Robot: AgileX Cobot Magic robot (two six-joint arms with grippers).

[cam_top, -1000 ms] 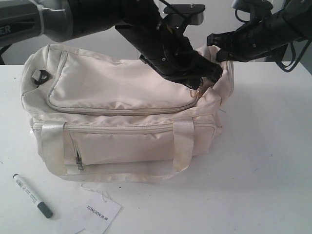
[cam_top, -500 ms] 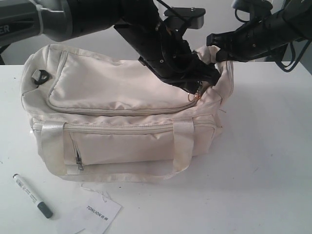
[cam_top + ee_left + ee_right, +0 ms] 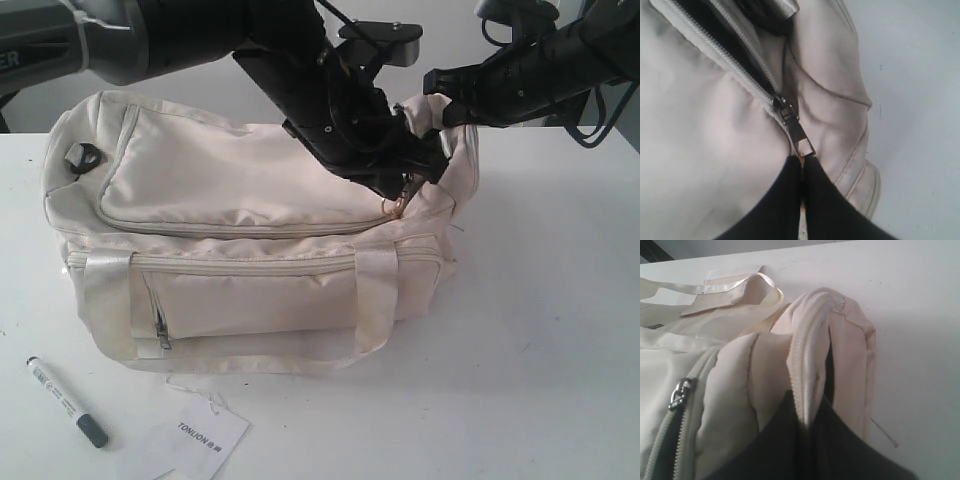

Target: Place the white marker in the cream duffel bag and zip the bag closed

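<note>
We log a white matt table [image 3: 560, 330] carrying a few faint dark specks. A plain pale grey wall [image 3: 450, 45] stands behind the table's far edge. Light is even and diffuse, and shadows on the table are soft. In the right wrist view, a dark patch [image 3: 650, 252] of unclear nature sits beyond the far edge.
</note>
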